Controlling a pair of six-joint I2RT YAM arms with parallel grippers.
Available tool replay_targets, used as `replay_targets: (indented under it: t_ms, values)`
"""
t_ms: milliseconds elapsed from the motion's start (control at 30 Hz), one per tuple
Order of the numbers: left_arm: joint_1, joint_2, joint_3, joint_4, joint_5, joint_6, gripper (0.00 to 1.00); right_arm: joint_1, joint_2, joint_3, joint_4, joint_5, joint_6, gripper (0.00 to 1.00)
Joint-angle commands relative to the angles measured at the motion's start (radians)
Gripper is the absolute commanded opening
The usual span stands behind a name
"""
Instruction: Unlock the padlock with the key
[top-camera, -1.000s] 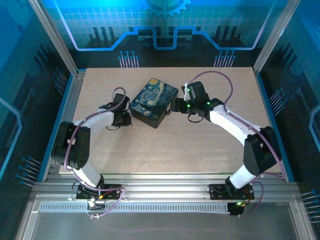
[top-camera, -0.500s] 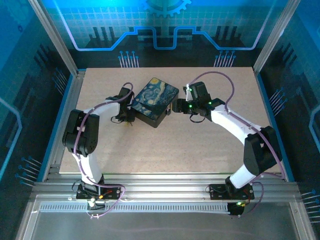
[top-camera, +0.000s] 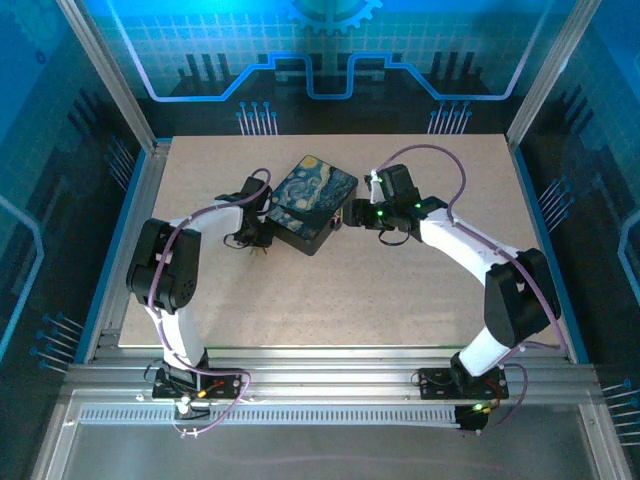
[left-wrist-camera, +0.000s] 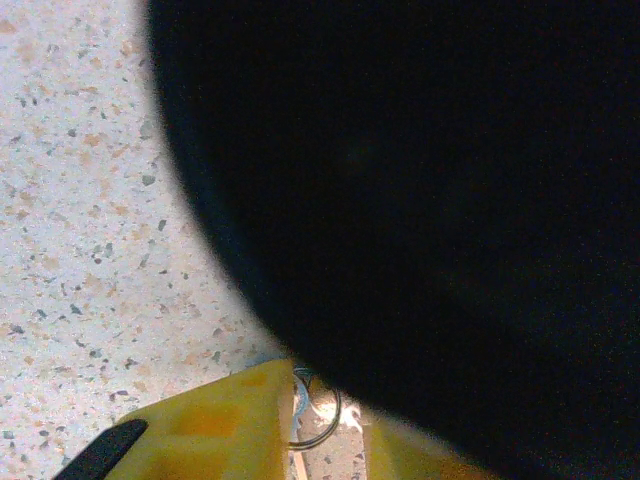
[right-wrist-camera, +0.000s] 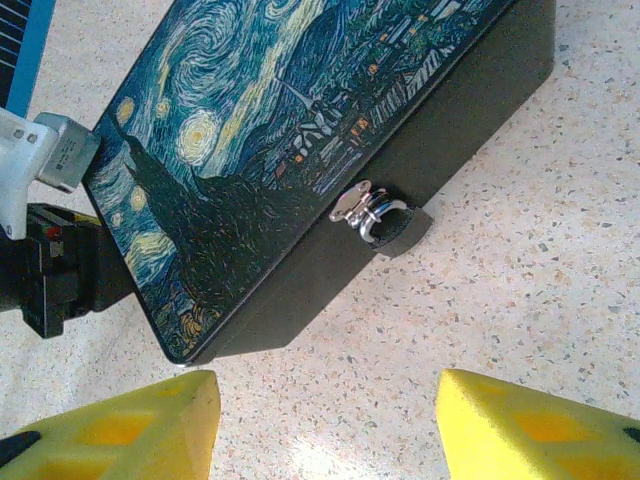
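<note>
Light from above falls evenly on the pale desk (top-camera: 400, 290), leaving only faint, short shadows under the arms, and the surrounding panels glow blue. In the left wrist view a black, featureless, unfocused mass (left-wrist-camera: 450, 200) has a soft edge. A small glare spot sits beside a thin metal ring (left-wrist-camera: 336, 418). The right wrist view is crisp on the box lid (right-wrist-camera: 300, 130), which has a mild sheen. The right end effector (right-wrist-camera: 325, 395) is blurred at its yellow fingers (right-wrist-camera: 120, 430).
</note>
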Motion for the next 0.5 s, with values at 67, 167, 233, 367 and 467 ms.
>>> replay_targets:
  t_ms: [67, 167, 233, 367, 467]
  values:
    - [-0.009, -0.022, -0.007, -0.049, -0.085, 0.029, 0.24, -0.011, 0.004, -0.017, 0.014, -0.025, -0.005, 0.59]
    - [-0.010, -0.027, -0.008, -0.061, -0.101, 0.039, 0.24, -0.011, 0.004, -0.021, 0.020, -0.029, -0.003, 0.59]
    - [-0.015, -0.027, -0.007, -0.066, -0.101, 0.044, 0.25, -0.011, 0.006, -0.023, 0.026, -0.032, 0.000, 0.60]
    - [-0.027, -0.026, -0.008, -0.072, -0.118, 0.048, 0.29, -0.011, 0.012, -0.026, 0.034, -0.038, 0.005, 0.60]
    - [-0.032, -0.033, -0.007, -0.077, -0.125, 0.051, 0.31, -0.011, 0.014, -0.029, 0.036, -0.041, 0.007, 0.60]
